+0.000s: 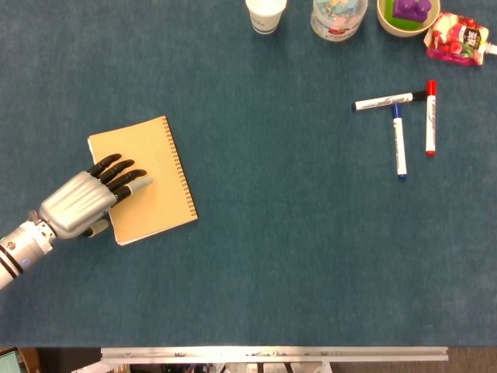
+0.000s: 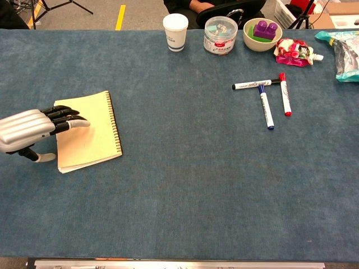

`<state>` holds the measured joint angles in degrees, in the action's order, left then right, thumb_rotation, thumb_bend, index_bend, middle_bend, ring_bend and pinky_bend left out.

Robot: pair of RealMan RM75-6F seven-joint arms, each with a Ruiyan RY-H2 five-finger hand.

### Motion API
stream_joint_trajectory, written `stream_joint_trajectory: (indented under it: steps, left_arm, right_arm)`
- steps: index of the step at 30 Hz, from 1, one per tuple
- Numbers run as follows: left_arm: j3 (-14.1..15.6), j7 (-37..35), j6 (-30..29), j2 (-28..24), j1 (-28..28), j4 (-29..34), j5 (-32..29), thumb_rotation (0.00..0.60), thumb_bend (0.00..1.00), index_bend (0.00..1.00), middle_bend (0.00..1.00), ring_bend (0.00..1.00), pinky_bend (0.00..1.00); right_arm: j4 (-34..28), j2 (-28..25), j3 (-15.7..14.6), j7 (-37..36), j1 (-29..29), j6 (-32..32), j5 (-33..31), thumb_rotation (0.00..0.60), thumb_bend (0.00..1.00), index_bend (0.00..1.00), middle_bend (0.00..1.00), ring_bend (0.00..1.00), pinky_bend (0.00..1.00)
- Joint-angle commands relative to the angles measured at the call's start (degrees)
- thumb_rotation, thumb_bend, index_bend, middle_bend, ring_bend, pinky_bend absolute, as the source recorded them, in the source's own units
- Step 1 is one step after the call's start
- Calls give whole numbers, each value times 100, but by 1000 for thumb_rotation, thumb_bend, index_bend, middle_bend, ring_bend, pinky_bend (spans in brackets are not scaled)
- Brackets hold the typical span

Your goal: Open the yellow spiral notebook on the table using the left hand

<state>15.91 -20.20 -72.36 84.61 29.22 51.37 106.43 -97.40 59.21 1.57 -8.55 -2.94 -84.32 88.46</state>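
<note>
The yellow spiral notebook [image 1: 159, 183] [image 2: 95, 131] lies closed on the blue table at the left, skewed a little, with its spiral binding along the right edge. My left hand [image 1: 85, 203] [image 2: 28, 128] reaches in from the left. Its dark fingers [image 1: 124, 175] [image 2: 70, 117] lie stretched flat over the left part of the cover. The thumb hangs low beside the notebook's left edge in the chest view. I cannot tell whether it touches the pages. The right hand shows in neither view.
At the table's far edge stand a white paper cup [image 2: 175, 24], a clear tub [image 2: 220, 35], a bowl with a purple block [image 2: 262, 32] and a snack packet [image 2: 296, 51]. A black marker [image 2: 255, 84], a blue marker [image 2: 265, 107] and a red marker [image 2: 285, 95] lie at the right.
</note>
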Motion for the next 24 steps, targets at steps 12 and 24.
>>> stream_joint_trajectory:
  steps: [12,24]
  left_arm:
    - [55,-54,-24,-60,-93,-128,-31,600,231,56,77,0,0]
    - [79,-90,-4,75,-122,-122,4,600,230,54,71,0,0]
  right_arm:
    - [-29,-2,-9,36,3,-13,18,600,395,363,323,235,291]
    - [-29,-13,-15,32,17,-42,29,600,395,363,323,235,291]
